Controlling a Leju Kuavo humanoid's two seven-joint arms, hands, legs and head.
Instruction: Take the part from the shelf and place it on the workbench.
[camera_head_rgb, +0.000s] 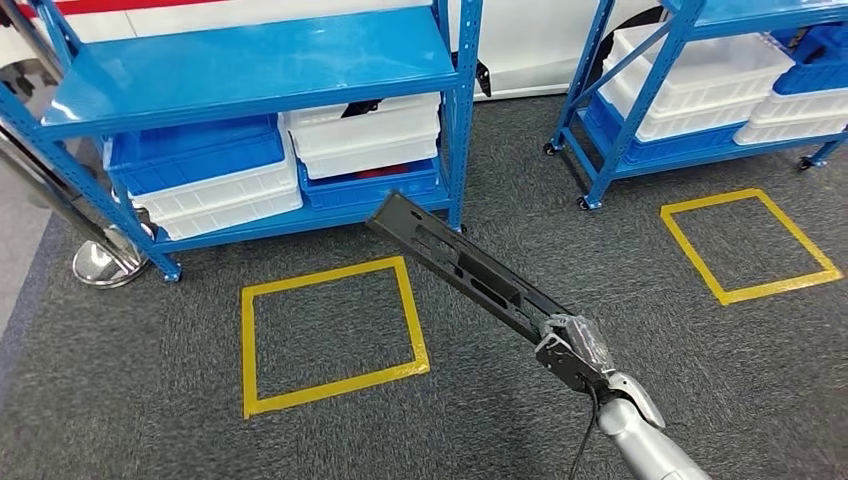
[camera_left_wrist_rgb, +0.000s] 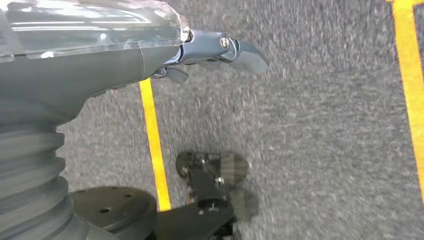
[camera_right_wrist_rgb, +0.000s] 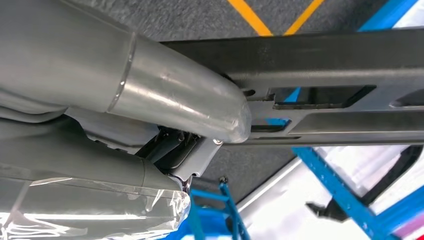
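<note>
Right hand (camera_head_rgb: 572, 350) grips one end of the long black slotted part (camera_head_rgb: 455, 262), fingers wrapped around it; the part sticks out in the air over the grey carpet (camera_head_rgb: 620, 270), its far end toward the blue shelf (camera_head_rgb: 240, 70) and just beside a yellow taped square (camera_head_rgb: 330, 335). Left hand (camera_left_wrist_rgb: 220, 50) hangs over the carpet holding nothing, fingers loosely apart.

Open carpet (camera_head_rgb: 560, 420) around the hand (camera_head_rgb: 572, 352); blue shelf (camera_head_rgb: 250, 60) stands ahead.
</note>
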